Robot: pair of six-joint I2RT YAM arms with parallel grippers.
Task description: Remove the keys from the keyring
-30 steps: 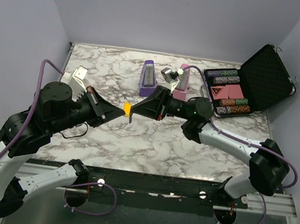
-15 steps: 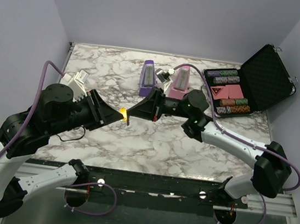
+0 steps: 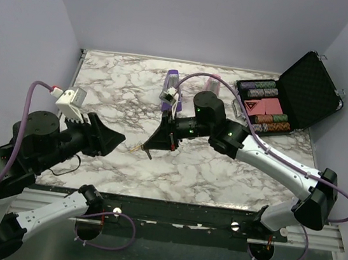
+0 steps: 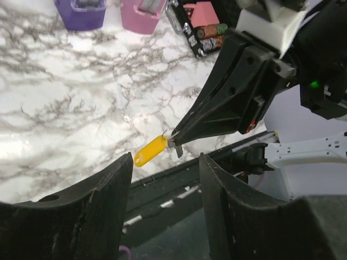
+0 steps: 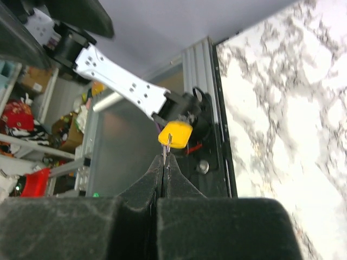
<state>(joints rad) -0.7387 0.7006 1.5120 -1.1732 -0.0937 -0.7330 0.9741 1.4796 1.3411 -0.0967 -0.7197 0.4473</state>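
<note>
Left claw (image 4: pixel 165 161) partly open; right claw (image 5: pixel 164 158) pinched closed.

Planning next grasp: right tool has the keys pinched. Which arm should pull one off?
Left. The left tool is open, empty and faces the keys, yellow end sticking out toward it. The right tool is shut on them, so it can probably only hold.
</note>
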